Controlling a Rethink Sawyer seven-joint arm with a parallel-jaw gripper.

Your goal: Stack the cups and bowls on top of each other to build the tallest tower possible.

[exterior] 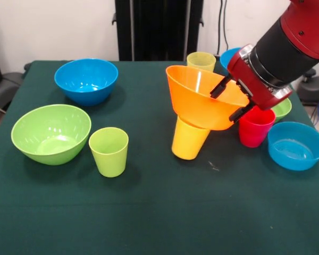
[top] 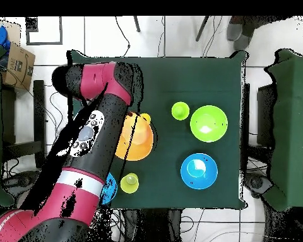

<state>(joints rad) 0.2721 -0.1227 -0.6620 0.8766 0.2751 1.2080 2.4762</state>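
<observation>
The large orange bowl [exterior: 199,98] [top: 136,135] sits steeply tilted on the bright yellow cup [exterior: 189,143], its rim dipping toward my gripper [exterior: 229,101]. My gripper is open; one black finger lies inside the bowl and the other under the rim outside. A red cup [exterior: 255,128] stands just behind the gripper, with a small green bowl [exterior: 283,109] and a shallow blue bowl [exterior: 296,144] beside it. A lime green cup [exterior: 109,151] [top: 180,111], a large lime green bowl [exterior: 50,133] [top: 209,123] and a blue bowl [exterior: 86,79] [top: 199,171] stand apart. In the overhead view the arm hides the gripper.
A paler yellow cup [exterior: 201,60] [top: 129,183] and another blue bowl [exterior: 231,56] [top: 110,188] stand at the table's robot side, the bowl partly behind the arm. The dark green table [exterior: 159,212] has bare cloth along the front.
</observation>
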